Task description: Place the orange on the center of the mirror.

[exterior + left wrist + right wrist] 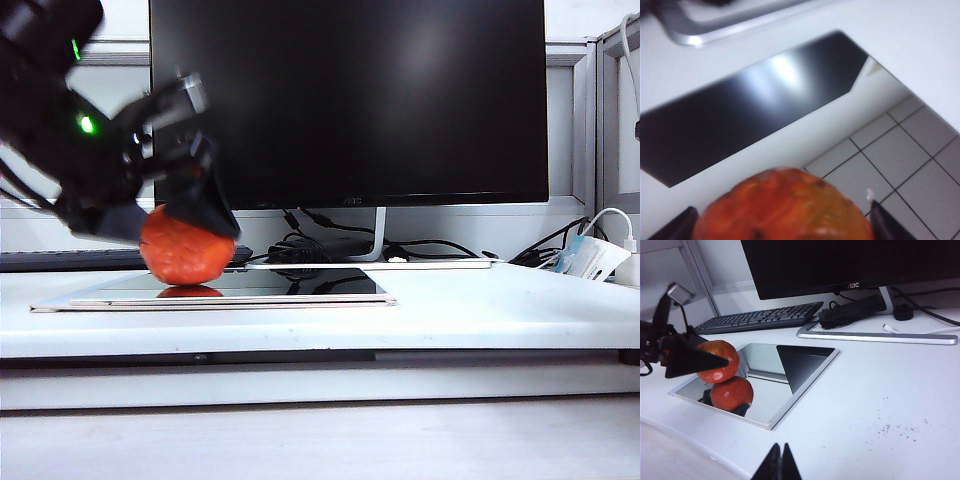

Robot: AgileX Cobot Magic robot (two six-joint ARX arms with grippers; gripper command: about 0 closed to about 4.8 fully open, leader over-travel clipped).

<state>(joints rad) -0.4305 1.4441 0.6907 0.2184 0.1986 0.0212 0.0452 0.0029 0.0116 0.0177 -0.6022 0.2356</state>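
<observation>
The orange (186,246) sits a little left of the mirror's middle, its reflection directly beneath it on the glass — in the exterior view it appears to touch the surface or hang just above it; contact cannot be confirmed. That puts it at about 9 o'clock of the mirror's middle, not at the center the task asks for.

The left claw (185,215) comes down on the orange from about 11 o'clock, tilted, fingers to either side of the fruit. In the left wrist view the dark fingertips (675,226) flank the orange (782,207) with slivers of background showing between pad and skin — yet the left claw still holds the fruit between its fingers. The straddling pose suits a set-down: spreading the jaws would let the round fruit settle without being dragged.

Judgement: a round fruit on slick glass may roll once free, and the spot looks off-center.

The right claw (779,464) hangs well apart, toward 4 o'clock from the mirror (805,382) over the white bench (880,405), its tips pressed together and empty — parked clear of the work. The monitor (350,100) stands behind, at 12 o'clock.
</observation>
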